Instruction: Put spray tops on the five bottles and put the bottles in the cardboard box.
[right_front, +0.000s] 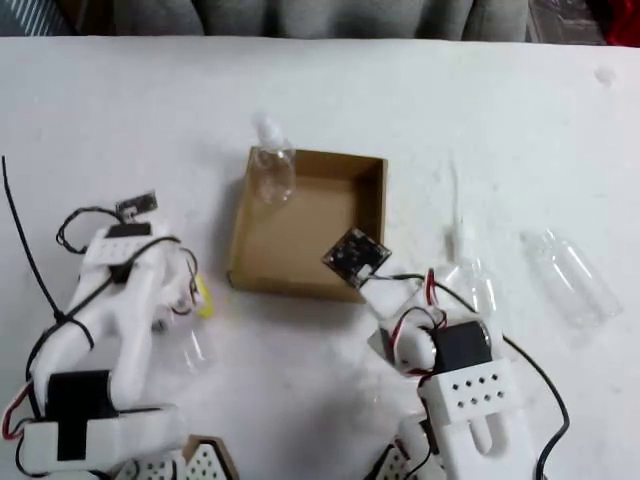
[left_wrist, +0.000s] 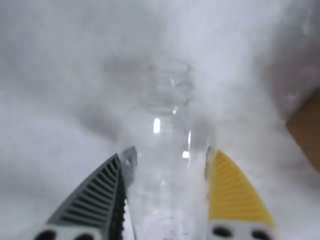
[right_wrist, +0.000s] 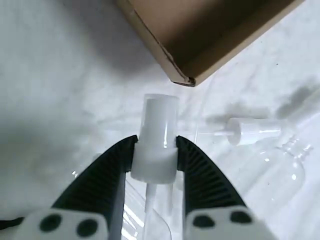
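Table (right_front: 500, 120): white cloth, both arms at the near edge.

Cardboard box (right_front: 300, 235): open, lies between the two pincers and a little beyond them. Its near corner sits just past the right pincer's fingertips. One capped bottle (right_front: 272, 170) lies across the far rim, well away from both pincers, partly over the box floor; whether it is fully inside cannot be told.

Left pincer (left_wrist: 170, 155): closed on a clear bottle (left_wrist: 167, 115), grey and yellow fingers pressed to opposite sides of the body. The neck points away from the fingertips and is open, no top on it.

Right pincer (right_wrist: 156, 145): closed on a white spray top (right_wrist: 159, 115), gripped at the collar, cap end past the fingertips, dip tube running back between the fingers toward the wrist.

Loose bottle (right_front: 575, 278): lies on the cloth off to the right pincer's outer side, uncapped. Another clear bottle (right_wrist: 280, 167) lies nearer that pincer.

Loose spray top (right_wrist: 250, 129): on the cloth just beside that nearer bottle, close to the right pincer.

Step, as judged: fitting a top to the bottle in the left pincer. Most of the task looks undone.

Next move calls for bringing the two pincers together, turning the top so the tube end faces the open neck, threading the tube in cleanly, then seating the collar. The thin tube could catch on the rim.
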